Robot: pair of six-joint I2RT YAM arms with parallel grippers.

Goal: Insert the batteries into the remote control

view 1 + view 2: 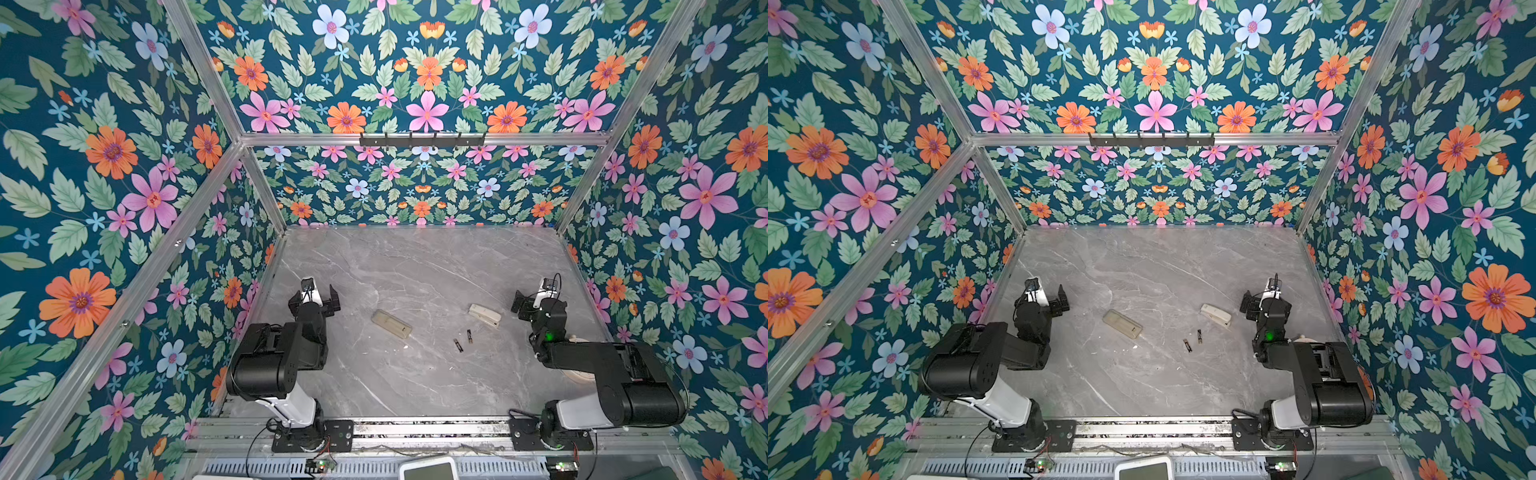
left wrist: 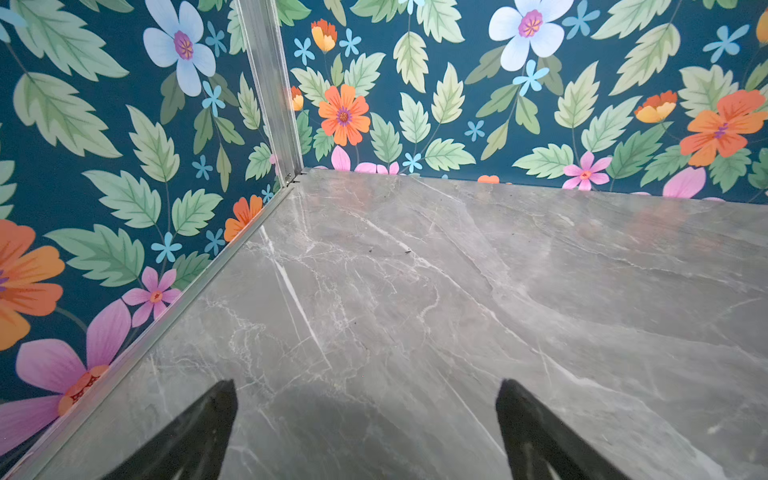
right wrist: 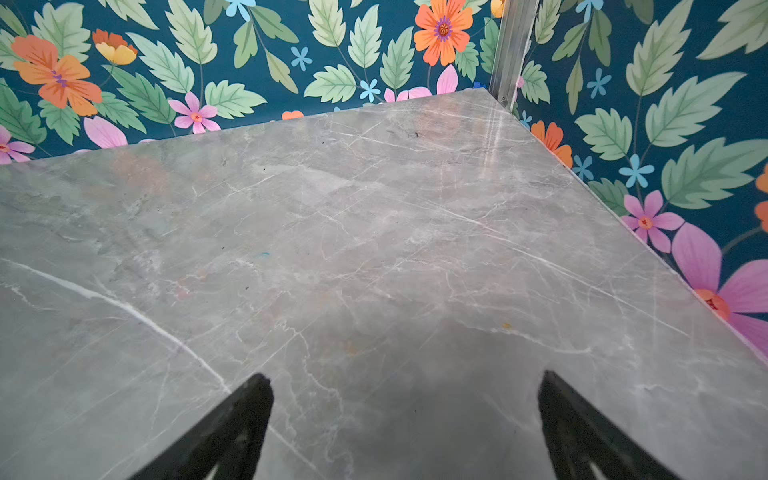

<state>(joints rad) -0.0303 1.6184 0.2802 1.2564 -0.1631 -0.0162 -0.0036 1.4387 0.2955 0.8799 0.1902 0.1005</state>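
Grey marble table (image 1: 415, 270). Left gripper (image 2: 366, 385) and right gripper (image 3: 405, 376): jaws wide apart, empty, at opposite table sides. Remote control (image 1: 391, 323) lies mid-table, beige back up. Cream stepped block (image 1: 485, 315) right of it. 2 batteries (image 1: 458, 345) lie loose between them, touching neither.

Count, in both top views:
- 1 remote control (image 1: 391, 323), back side up.
- 2 batteries (image 1: 458, 345), right of the remote control, side by side but not touching.
- 1 cream stepped block (image 1: 485, 314), further right of the remote control than the batteries.
- 2 robot arms (image 1: 270, 365), one on each side of the remote control.
- 1 hook rail (image 1: 422, 140) on the wall behind the remote control, with 6 hooks.
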